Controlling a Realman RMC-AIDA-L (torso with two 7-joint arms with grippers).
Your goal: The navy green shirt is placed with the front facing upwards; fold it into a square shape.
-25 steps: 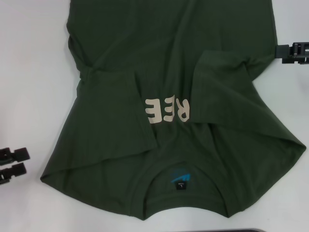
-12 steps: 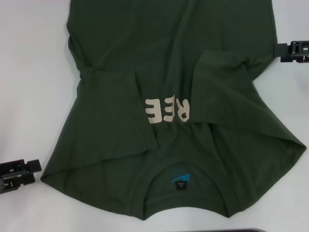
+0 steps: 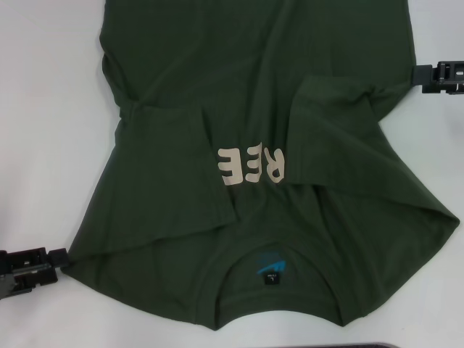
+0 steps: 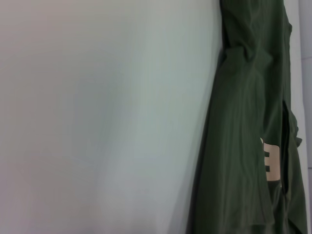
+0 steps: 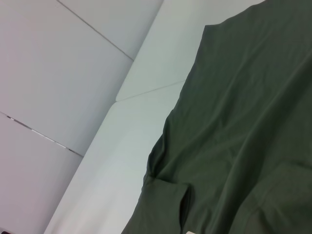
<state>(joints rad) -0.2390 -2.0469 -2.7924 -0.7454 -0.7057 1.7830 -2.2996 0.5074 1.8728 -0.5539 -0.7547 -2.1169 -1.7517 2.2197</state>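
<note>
**Navy green shirt spread flat, both sleeves folded in, 2 grippers at its edges**

The navy green shirt (image 3: pixel 254 145) lies front up on the white table (image 3: pixel 43 130), a soft matte cotton with shallow creases across the body. Both short sleeves are turned inward over the chest, so only the cream block letters "REE" (image 3: pixel 252 164) show between them, upside down from the head camera. The collar sits at the near edge, curved, with a small blue and black neck label (image 3: pixel 271 265) inside it.

The left gripper (image 3: pixel 64 259) lies low and level on the table, its black tips touching the shirt's near shoulder corner, which is just beyond them; how far its fingers are parted cannot be told. The right gripper (image 3: pixel 415 76) reaches in horizontally from the far side, its tips against the shirt's side edge beside the folded sleeve, and whether it has cloth pinched cannot be told either

The left wrist view shows the shirt's long edge and bare table
</note>
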